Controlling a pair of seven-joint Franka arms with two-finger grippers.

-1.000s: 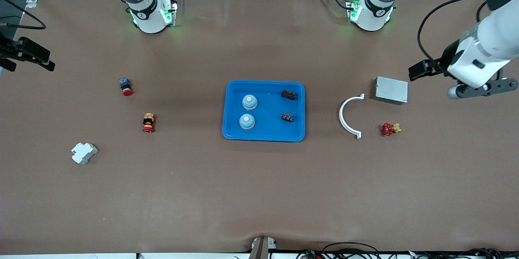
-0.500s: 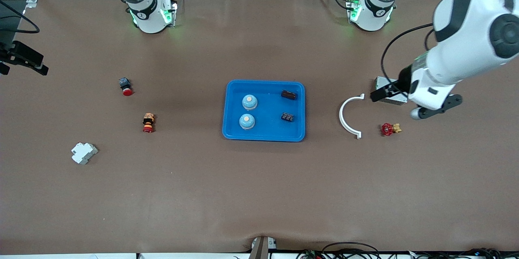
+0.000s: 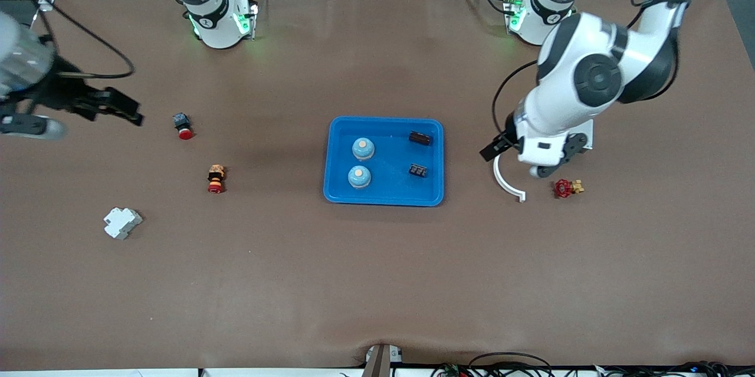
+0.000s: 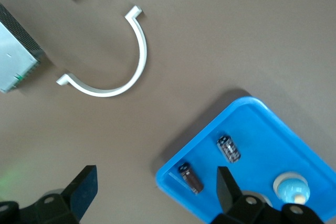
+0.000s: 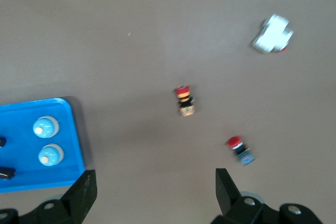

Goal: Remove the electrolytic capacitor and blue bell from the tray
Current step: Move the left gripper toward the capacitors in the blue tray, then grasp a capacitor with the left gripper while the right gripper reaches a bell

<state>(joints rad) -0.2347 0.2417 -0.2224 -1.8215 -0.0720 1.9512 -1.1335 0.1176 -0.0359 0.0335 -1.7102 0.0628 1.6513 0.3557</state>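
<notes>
The blue tray (image 3: 383, 120) sits mid-table. In it lie two light-blue bells (image 3: 363, 148) (image 3: 358, 176) toward the right arm's end. Two dark capacitors (image 3: 420, 138) (image 3: 418, 170) lie toward the left arm's end. My left gripper (image 3: 491, 151) hangs open and empty above the white curved clip, beside the tray. Its wrist view shows the tray's corner (image 4: 210, 129), both capacitors (image 4: 229, 148) (image 4: 191, 178) and one bell (image 4: 292, 188), with the left gripper (image 4: 155, 187) holding nothing. My right gripper (image 3: 121, 108) is open over bare table near the right arm's end, and the right gripper (image 5: 154, 187) is empty in its own view.
A white curved clip (image 3: 507, 179), a red valve (image 3: 566, 188) and a grey metal box (image 4: 16, 61) lie toward the left arm's end. Two red push buttons (image 3: 183, 125) (image 3: 216, 179) and a white block (image 3: 122, 222) lie toward the right arm's end.
The left arm has swung in from the table's end to above the white clip. The right arm has moved inward toward the small red button. Both grippers stayed open.
</notes>
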